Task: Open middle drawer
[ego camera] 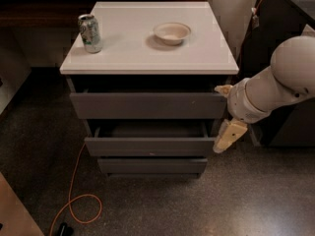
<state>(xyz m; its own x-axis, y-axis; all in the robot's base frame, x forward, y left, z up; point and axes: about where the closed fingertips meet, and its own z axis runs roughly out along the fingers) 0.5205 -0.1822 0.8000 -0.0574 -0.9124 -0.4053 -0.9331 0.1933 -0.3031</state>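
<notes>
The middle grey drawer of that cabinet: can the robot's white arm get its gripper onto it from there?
Probably yes. The cream gripper hangs beside the right end of the wide, matte grey middle drawer, with nothing between them. Its front already juts out, leaving an edge exposed.

Can (90,32), bowl (172,32) on white top (147,58); orange cable (76,170) on floor (162,205).
</notes>
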